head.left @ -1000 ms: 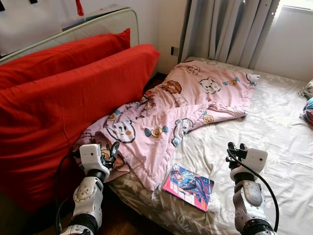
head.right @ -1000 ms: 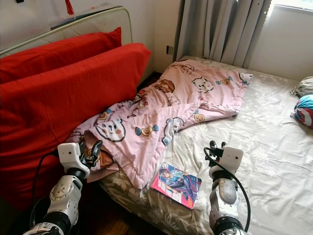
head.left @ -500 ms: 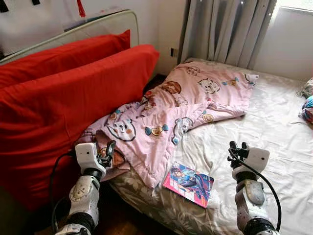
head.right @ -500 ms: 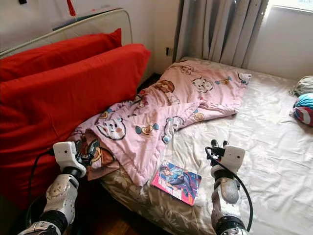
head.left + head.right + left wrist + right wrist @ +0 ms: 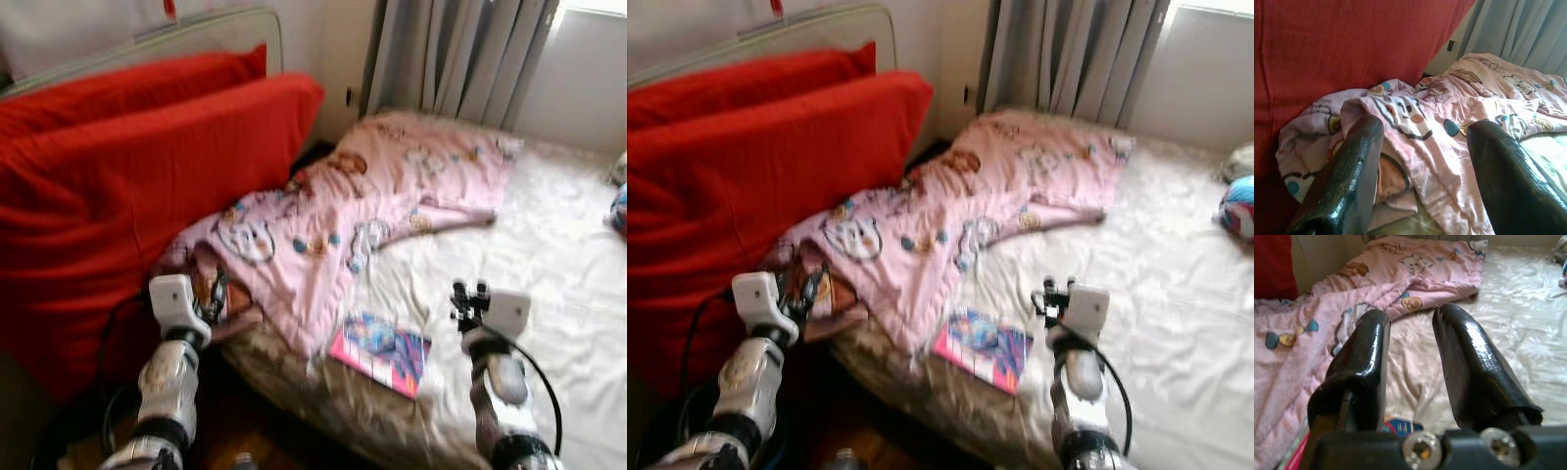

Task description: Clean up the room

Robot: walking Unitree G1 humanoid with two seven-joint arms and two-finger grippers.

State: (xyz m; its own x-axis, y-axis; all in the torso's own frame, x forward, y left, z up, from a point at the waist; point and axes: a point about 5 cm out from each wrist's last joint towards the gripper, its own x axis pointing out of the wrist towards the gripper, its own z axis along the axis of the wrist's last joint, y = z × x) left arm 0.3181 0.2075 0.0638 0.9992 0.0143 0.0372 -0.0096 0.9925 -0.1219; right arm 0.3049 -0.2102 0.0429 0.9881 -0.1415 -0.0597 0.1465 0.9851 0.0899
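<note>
While both grippers hover open and empty, the comic book [image 5: 380, 353] lies flat at the bed's near edge, between them but nearer the right gripper [image 5: 468, 294], the left gripper [image 5: 217, 286] facing the rumpled pink blanket [image 5: 333, 225].

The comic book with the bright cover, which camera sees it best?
The left eye view: the comic book lies whole on the bed's near edge, though blurred. The right eye view shows it whole too. The right wrist view catches just a corner of it below the right gripper.
</note>
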